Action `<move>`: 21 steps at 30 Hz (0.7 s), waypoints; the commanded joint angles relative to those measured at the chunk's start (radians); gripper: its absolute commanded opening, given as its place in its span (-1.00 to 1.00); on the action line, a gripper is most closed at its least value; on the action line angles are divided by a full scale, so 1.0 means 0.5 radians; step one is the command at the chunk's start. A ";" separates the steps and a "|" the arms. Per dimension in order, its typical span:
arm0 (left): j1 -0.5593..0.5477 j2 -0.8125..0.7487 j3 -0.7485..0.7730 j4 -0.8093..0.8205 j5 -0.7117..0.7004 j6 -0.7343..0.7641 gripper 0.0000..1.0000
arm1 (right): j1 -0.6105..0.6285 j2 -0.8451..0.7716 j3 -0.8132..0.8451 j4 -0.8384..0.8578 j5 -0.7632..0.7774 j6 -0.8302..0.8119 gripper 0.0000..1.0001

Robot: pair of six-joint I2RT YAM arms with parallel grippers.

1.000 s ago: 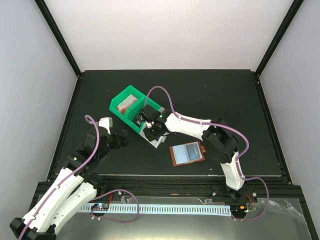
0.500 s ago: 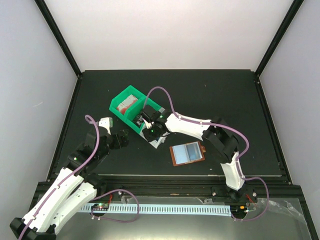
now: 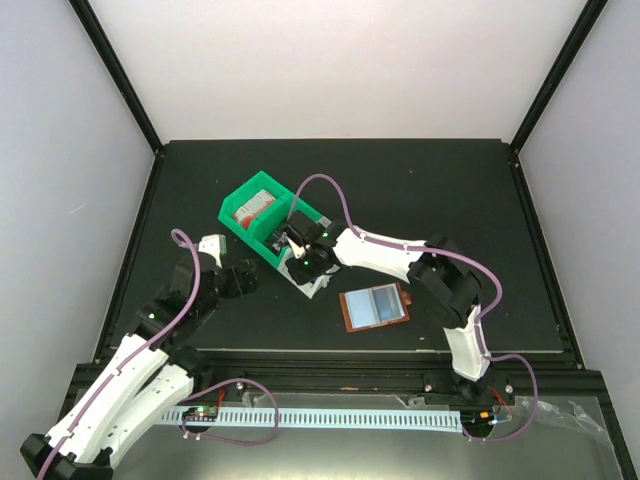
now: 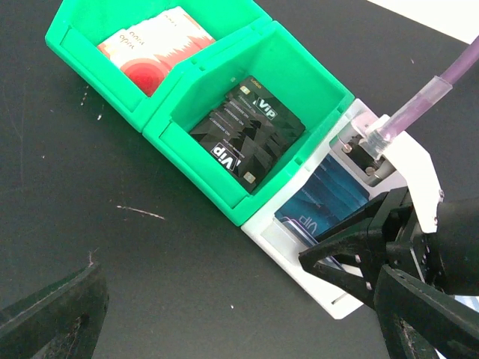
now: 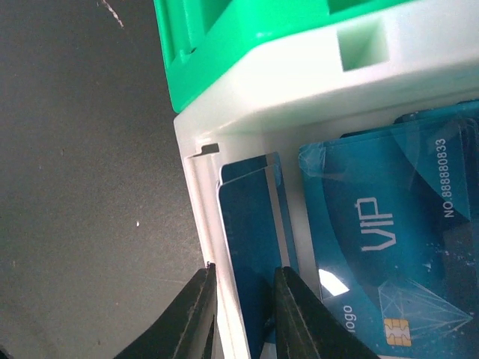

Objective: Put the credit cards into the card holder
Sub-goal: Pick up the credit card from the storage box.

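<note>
The right gripper (image 5: 243, 275) is down at the white bin (image 5: 299, 97), at the corner that butts against the green bins (image 5: 224, 52); one finger sits outside the bin's wall and the other inside, so the wall and a blue card (image 5: 251, 239) standing on its edge are both between the jaws; the gap is narrow, but I cannot tell whether the fingers are actually pinching anything. More blue cards (image 5: 382, 239) lie flat in the same bin just beside it, with "VIP" printed on the top one; black cards (image 4: 247, 131) lie in the green compartment next to the white bin, and red and white cards (image 4: 153, 45) in the one beyond it. The card holder (image 3: 375, 305) lies opened flat on the table (image 3: 450, 200), near the white bin but apart from it, to its right seen from above; the left gripper (image 4: 239, 321) hangs over bare table beside the green bins, its jaws spread wide with nothing between them.
</note>
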 commanded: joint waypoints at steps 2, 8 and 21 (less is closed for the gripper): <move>0.021 0.002 -0.004 0.051 0.018 0.037 0.98 | 0.009 -0.131 -0.053 0.015 -0.059 0.016 -0.53; 0.020 0.007 -0.007 0.056 0.021 0.036 0.98 | 0.010 -0.166 -0.085 0.019 -0.058 0.016 -0.59; 0.023 0.010 -0.010 0.054 0.027 0.034 0.98 | 0.010 -0.173 -0.090 0.027 -0.053 0.030 -0.76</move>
